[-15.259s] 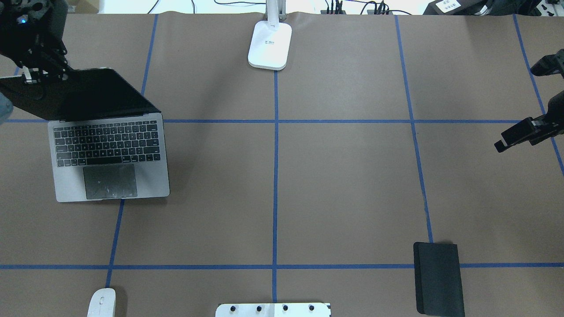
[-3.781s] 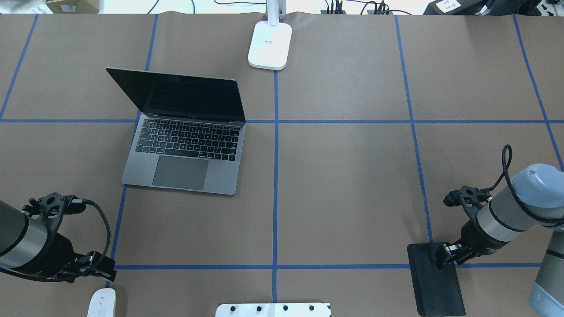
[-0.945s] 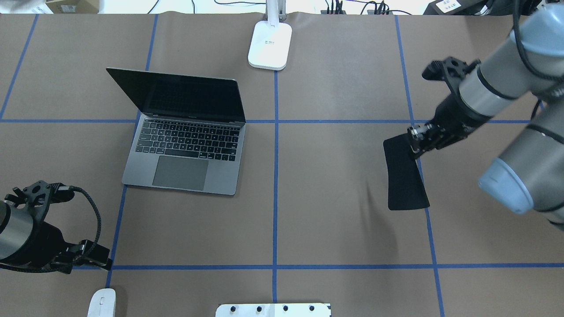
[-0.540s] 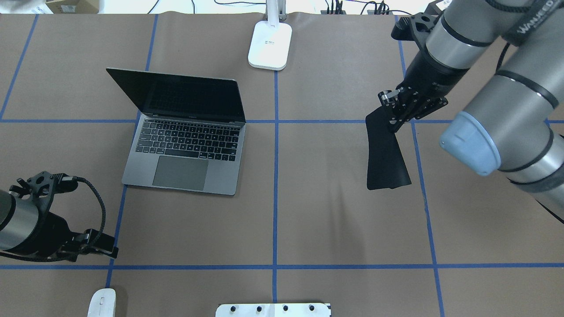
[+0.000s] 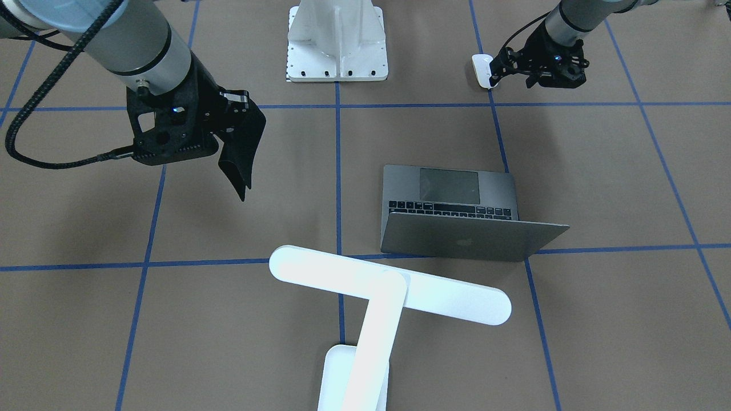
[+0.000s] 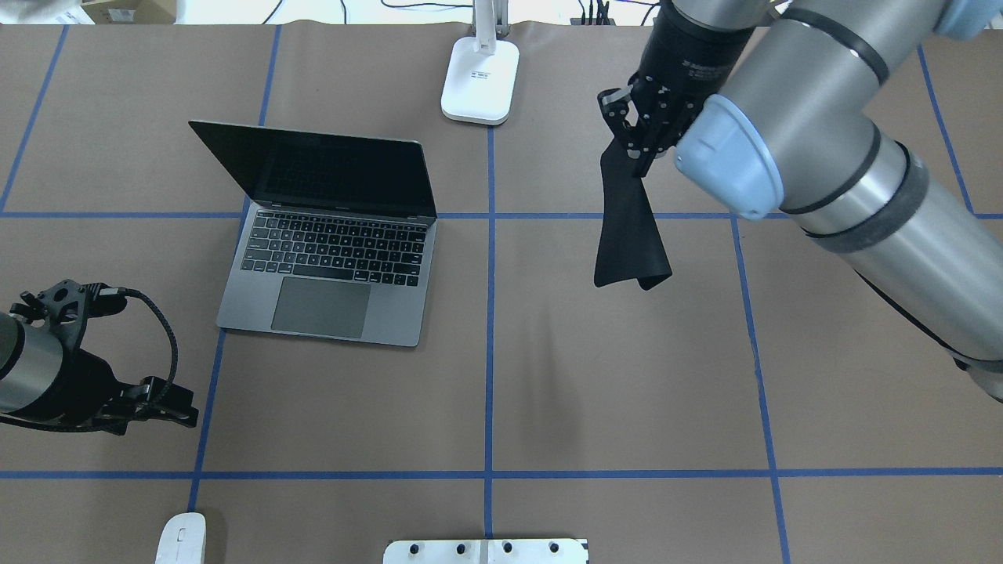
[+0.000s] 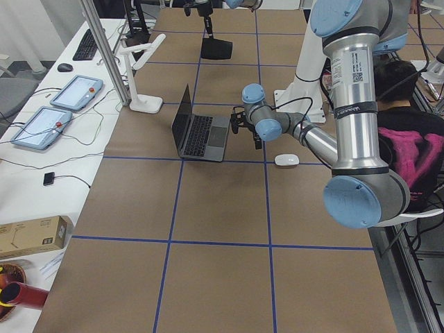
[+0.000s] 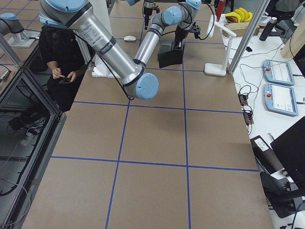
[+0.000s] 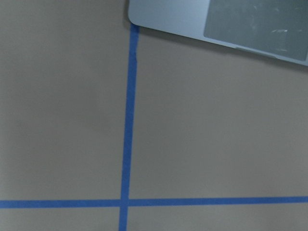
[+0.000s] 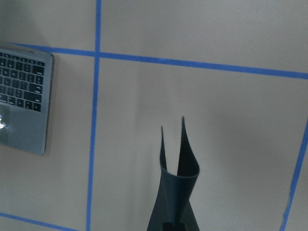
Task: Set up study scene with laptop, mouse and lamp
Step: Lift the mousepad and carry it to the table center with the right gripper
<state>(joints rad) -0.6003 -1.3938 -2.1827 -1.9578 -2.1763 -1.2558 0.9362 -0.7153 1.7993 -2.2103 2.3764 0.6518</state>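
The right pincer [image 6: 639,149] is clamped on one edge of the black mat [image 6: 627,235], which hangs limp and curled above the surface [image 6: 548,376], near the base of the lamp [image 6: 479,78]. The laptop [image 6: 329,266] stands open, well apart. The left pincer [image 6: 182,413] hovers near the mouse [image 6: 180,539]; it is wide open. Risk: the thin edge grip lets the mat slip, or it lands folded. Markings: apple logo [image 5: 464,241] on lid; lamp-base print illegible.
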